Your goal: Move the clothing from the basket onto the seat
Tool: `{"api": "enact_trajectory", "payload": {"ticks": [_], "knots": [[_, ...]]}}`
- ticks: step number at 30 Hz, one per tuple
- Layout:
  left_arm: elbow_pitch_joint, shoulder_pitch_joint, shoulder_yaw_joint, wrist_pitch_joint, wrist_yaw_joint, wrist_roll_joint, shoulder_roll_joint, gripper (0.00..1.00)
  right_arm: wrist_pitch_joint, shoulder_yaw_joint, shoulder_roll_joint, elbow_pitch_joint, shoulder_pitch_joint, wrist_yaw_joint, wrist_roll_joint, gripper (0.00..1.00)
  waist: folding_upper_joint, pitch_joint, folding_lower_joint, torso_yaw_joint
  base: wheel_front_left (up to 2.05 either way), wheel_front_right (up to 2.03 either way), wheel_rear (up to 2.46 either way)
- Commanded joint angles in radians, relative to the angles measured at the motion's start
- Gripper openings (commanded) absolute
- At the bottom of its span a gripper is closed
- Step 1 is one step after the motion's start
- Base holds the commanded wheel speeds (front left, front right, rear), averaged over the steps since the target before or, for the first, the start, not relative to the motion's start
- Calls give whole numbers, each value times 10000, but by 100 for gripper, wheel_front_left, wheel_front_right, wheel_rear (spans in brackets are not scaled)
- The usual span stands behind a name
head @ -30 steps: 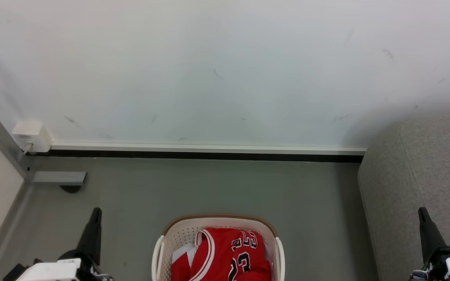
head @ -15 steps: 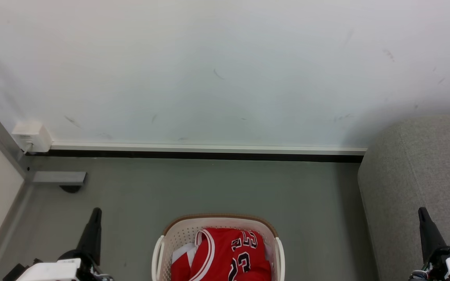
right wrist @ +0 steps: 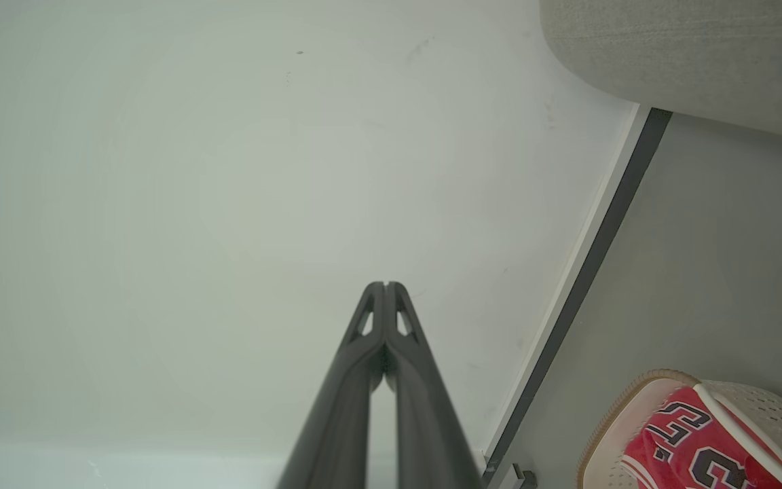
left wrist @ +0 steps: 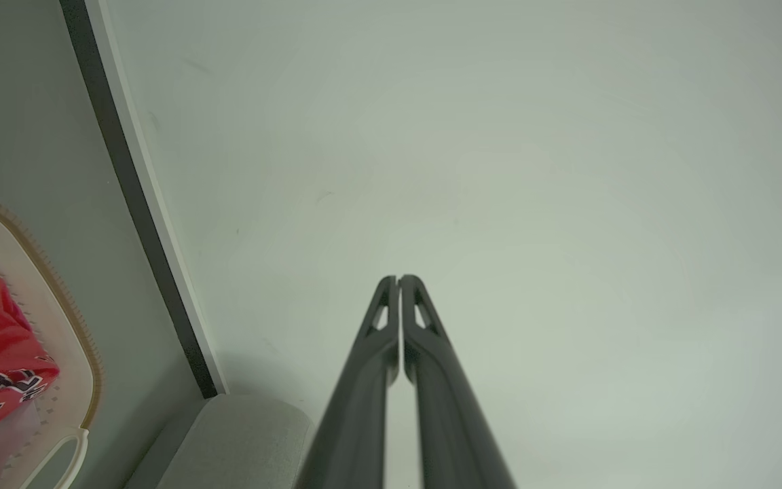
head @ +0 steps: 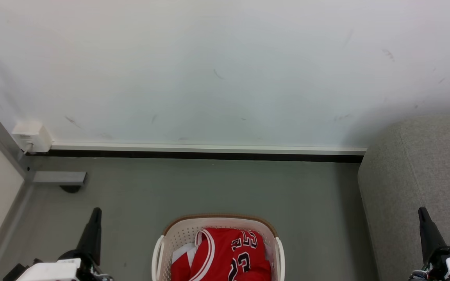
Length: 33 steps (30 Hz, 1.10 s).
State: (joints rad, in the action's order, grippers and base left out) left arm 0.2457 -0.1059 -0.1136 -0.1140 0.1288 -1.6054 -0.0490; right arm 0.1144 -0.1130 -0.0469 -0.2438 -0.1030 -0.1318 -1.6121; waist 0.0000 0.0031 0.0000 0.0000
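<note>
Red clothing (head: 217, 259) with white-striped trim and black 23 lies in the basket (head: 178, 234); left tool (left wrist: 398, 278), right tool (right wrist: 385, 284) together.

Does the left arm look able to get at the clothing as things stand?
Probably yes: only floor lies between the left gripper and the basket, whose top is open over the clothing. Its jaws are shut, so they must open first.

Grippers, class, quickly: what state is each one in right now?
Left gripper: closed, holding nothing.
Right gripper: closed, holding nothing.
</note>
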Motion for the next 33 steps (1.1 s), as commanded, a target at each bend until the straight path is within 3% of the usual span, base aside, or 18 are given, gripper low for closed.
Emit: {"api": "enact_trajectory", "payload": {"ticks": [1, 33], "knots": [[-29, -64, -19, -30, 43, -144, -23, 0, 24, -10, -71, -28, -138, 23, -18, 0, 0, 0, 0, 0, 0, 0, 0], [-29, -65, -19, -30, 44, -144, -23, 0, 23, -10, -71, -28, -138, 23, -17, 0, 0, 0, 0, 0, 0, 0, 0]]}}
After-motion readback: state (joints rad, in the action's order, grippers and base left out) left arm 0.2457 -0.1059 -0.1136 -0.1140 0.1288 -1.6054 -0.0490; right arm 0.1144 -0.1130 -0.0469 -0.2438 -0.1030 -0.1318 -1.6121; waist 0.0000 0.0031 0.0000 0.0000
